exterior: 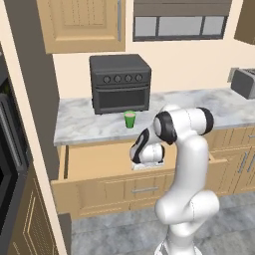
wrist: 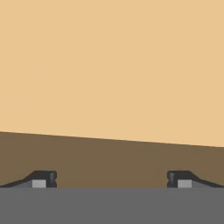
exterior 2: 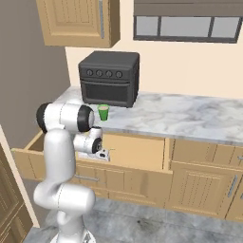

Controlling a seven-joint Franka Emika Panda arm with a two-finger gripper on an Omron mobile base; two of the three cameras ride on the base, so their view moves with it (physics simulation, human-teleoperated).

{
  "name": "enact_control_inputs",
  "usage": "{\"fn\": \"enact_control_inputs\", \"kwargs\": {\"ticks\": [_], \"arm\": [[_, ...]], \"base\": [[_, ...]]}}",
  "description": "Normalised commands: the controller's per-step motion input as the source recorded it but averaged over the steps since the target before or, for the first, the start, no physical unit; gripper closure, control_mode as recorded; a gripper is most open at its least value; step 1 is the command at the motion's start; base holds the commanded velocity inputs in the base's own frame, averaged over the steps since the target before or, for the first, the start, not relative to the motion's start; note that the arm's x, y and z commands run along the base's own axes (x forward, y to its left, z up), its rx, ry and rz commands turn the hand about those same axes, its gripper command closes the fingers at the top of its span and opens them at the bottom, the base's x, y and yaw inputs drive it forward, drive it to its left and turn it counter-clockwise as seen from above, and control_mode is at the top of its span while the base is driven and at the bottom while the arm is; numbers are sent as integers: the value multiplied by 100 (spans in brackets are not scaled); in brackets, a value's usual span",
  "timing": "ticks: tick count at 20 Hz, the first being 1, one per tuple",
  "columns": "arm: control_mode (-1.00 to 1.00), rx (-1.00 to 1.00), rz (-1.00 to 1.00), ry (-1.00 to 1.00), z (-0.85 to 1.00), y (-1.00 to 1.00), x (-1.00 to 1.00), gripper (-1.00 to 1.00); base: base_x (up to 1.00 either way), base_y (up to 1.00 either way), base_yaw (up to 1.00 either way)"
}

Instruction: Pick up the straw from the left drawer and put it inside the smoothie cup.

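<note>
The left drawer [exterior: 94,185] stands pulled out under the counter, its light-wood inside [exterior 2: 137,149] showing. My white hand [exterior: 147,154] reaches down into it near the middle, also seen from the other side [exterior 2: 93,144]. In the hand view my gripper [wrist: 111,179] is open, its two dark fingertips [wrist: 43,178] wide apart with nothing between them, facing plain light wood over a darker brown band. The straw is hidden. The smoothie cup [exterior: 130,119], small and bright green, stands upright on the counter in front of the oven [exterior 2: 103,112].
A black toaster oven [exterior: 120,83] sits on the marble counter [exterior: 82,127] right behind the cup. A grey toaster [exterior: 245,82] stands at the far right. A tall dark unit [exterior: 12,164] flanks the drawer's left. Wall cabinets [exterior: 82,22] hang overhead.
</note>
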Motion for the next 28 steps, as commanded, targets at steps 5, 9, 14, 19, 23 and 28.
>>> {"fn": "enact_control_inputs", "kwargs": {"ticks": [5, 9, 14, 19, 23, 28], "arm": [[-100, 0, 5, -4, 37, -1, -99, -100], [-100, 1, 0, -18, 91, 0, -17, -100], [-100, 3, 0, -22, 83, 0, 24, -100], [-100, 0, -6, -11, 22, 0, 49, -100], [-100, 0, -7, -2, 0, 0, 59, -100], [-100, 0, -7, 0, 0, 2, 62, -100]], "base": [[0, 0, 0], [0, 0, 0], [0, 0, 0], [0, 0, 0], [0, 0, 0], [0, 0, 0]]}}
